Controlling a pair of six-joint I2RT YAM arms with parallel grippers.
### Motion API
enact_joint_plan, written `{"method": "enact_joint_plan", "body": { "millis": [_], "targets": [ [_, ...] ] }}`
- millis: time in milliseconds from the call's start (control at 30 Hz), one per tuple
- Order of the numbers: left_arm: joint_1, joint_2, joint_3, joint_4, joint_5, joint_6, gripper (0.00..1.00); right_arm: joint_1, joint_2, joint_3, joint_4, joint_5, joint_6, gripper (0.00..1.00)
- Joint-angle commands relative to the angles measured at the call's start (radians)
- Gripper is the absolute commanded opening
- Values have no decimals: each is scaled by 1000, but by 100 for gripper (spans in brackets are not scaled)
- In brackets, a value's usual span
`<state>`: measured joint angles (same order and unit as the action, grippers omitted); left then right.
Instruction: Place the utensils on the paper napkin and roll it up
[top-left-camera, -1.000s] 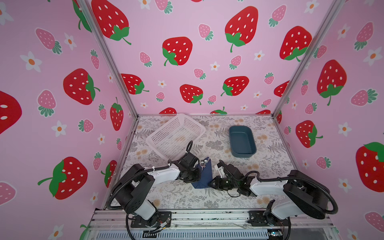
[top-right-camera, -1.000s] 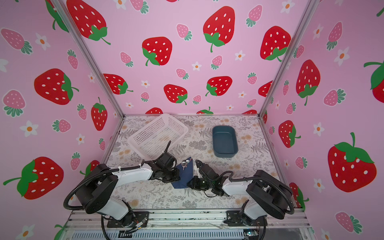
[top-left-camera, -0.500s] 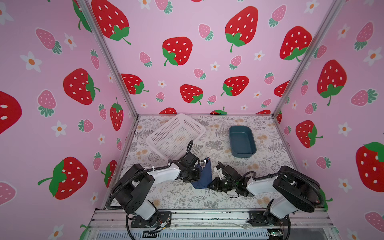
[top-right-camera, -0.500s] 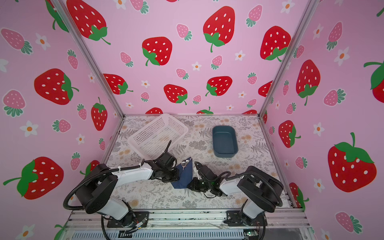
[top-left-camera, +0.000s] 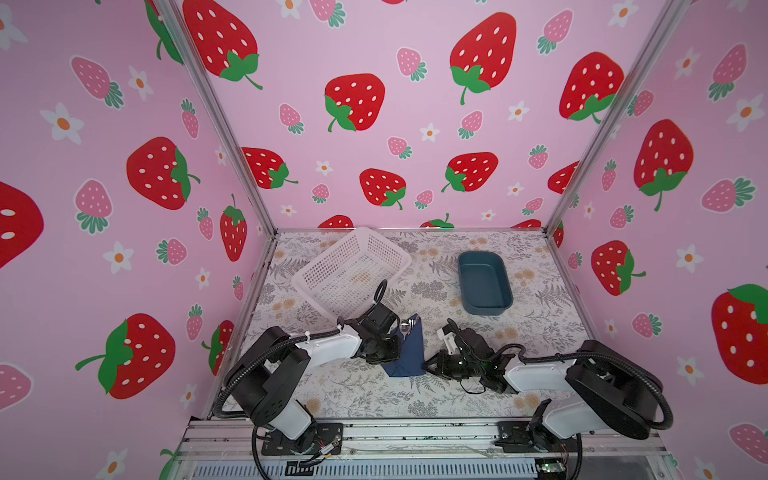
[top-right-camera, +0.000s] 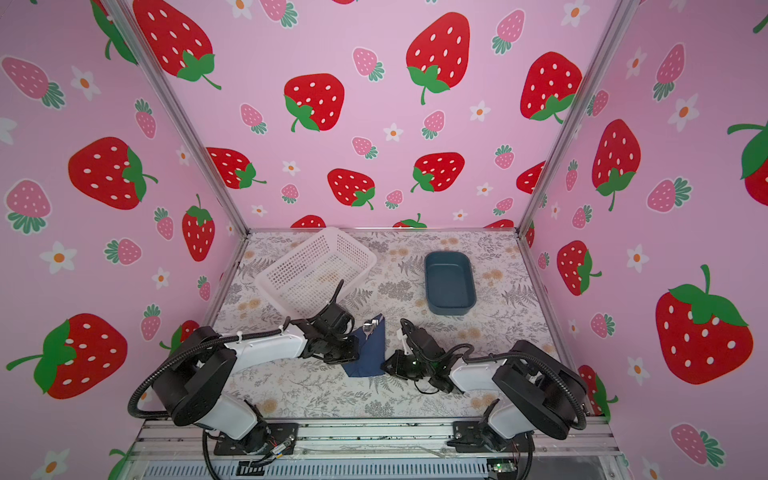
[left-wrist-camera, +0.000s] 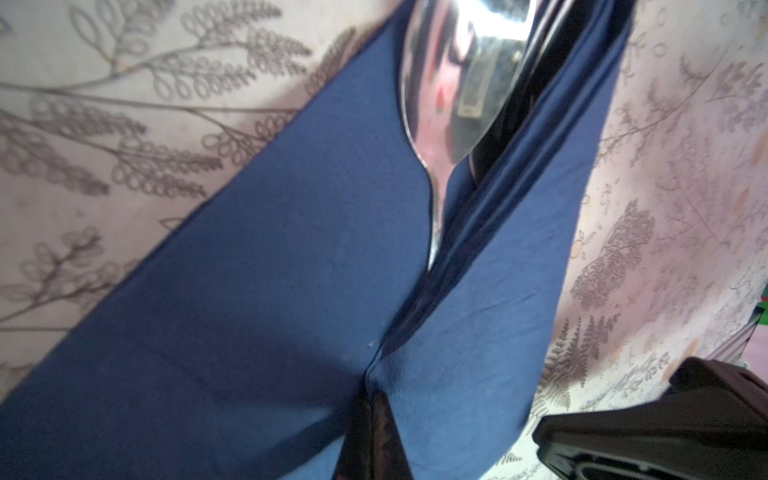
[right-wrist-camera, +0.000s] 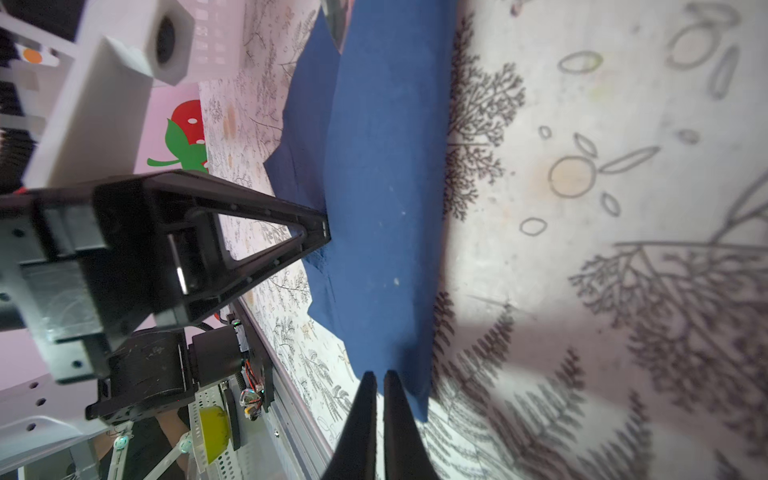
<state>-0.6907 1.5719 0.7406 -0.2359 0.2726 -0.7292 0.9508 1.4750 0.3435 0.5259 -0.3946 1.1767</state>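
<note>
Viewed from my remote station, the paper napkin (top-left-camera: 409, 355) (top-right-camera: 368, 353) lay on the floral tabletop (top-left-camera: 374, 399), folded over the utensils (top-left-camera: 409, 323). The spoon (left-wrist-camera: 457, 83) and fork (top-left-camera: 412, 321) poked out of the napkin's far end. The left gripper (top-left-camera: 395, 354) (left-wrist-camera: 372, 399), at the napkin's left edge, was pinched on a fold of it. The right gripper (top-left-camera: 428, 365) (right-wrist-camera: 379, 376), jaws together, touched the napkin's near right corner. A white basket (top-left-camera: 349, 270) and a teal tray (top-left-camera: 484, 282) sat beyond the napkin.
</note>
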Motion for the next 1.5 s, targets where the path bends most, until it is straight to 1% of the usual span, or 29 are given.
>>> {"method": "enact_joint_plan", "body": {
  "millis": [0,100,200,333,500,600,733,800,900,1000,1133,1267,1367,1467],
  "targets": [
    [7,22,19,-37,-32,14,0,0,31,-18,-15,5,0,10],
    [6,22,21,-41,-32,16,0,1,20,-12,-37,10,-1,10],
    [6,21,21,-44,-30,19,0,-6,-27,22,-83,27,-19,10],
    [6,23,23,-46,-31,19,0,-57,-48,67,-93,37,-38,10],
    [6,21,25,-49,-31,19,0,-152,34,157,-90,31,-80,10],
    [7,21,26,-56,-32,24,0,-191,100,235,-88,-7,-110,10],
    [7,22,28,-59,-32,24,0,-213,189,329,-121,8,-133,10],
    [6,25,35,-65,-33,26,0,-221,225,345,-98,5,-126,11],
    [7,23,36,-68,-33,27,0,-225,272,381,-125,21,-145,10],
    [6,26,36,-66,-30,28,0,-228,314,395,-145,21,-146,10],
    [7,25,35,-63,-28,24,0,-230,346,387,-127,1,-146,10],
    [6,22,32,-63,-28,22,0,-236,285,387,-170,5,-169,11],
    [7,17,31,-63,-27,22,0,-235,201,397,-241,5,-213,12],
    [7,11,26,-60,-29,20,0,-211,105,362,-272,2,-230,13]
  ]
}}
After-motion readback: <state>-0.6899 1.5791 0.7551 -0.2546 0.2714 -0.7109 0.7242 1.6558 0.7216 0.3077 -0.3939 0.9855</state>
